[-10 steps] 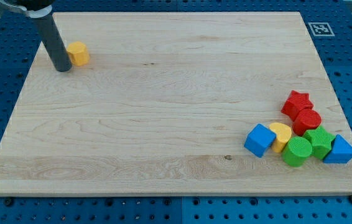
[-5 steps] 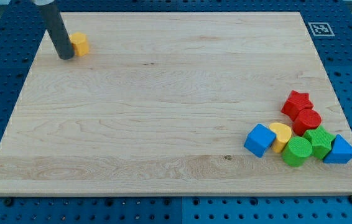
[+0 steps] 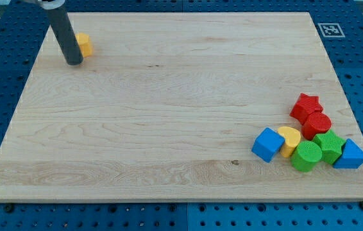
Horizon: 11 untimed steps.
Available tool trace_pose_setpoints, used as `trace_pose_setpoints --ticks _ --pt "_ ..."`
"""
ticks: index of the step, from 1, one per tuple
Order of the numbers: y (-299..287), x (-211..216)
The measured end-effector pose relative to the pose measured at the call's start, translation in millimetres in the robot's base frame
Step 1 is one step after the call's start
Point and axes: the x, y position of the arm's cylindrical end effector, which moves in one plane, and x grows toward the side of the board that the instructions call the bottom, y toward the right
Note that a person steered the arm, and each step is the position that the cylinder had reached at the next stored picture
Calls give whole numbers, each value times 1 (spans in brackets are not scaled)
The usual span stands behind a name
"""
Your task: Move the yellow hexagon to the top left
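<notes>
The yellow hexagon [image 3: 84, 44] lies near the board's top left corner. My dark rod comes down from the view's top left, and my tip [image 3: 74, 62] rests on the board just below and left of the hexagon. The rod covers the hexagon's left side, and I cannot tell whether it touches the block.
A cluster of blocks sits at the bottom right of the wooden board [image 3: 168, 109]: a red star [image 3: 306, 104], a red cylinder [image 3: 317, 124], a blue cube [image 3: 268, 144], a yellow block [image 3: 290, 139], a green cylinder [image 3: 306, 156], a green block [image 3: 329, 145] and a blue triangle [image 3: 351, 154].
The yellow hexagon has slid a little up the board. My tip moved up the board beside it, then shifted slightly right and down, so the rod now covers the hexagon's left side.
</notes>
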Motion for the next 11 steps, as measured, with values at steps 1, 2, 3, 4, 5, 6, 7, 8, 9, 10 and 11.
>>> trace_pose_setpoints --ticks 1,2,3,4,5,6,7,8,9,10,11 --pt "4 -10" --pt "11 -21" --pt "19 -31" --pt "23 -41" --pt "23 -54" --pt "24 -66" --pt "24 -72" --pt "24 -73" --pt "23 -73" --pt "20 -76" --pt "15 -82"
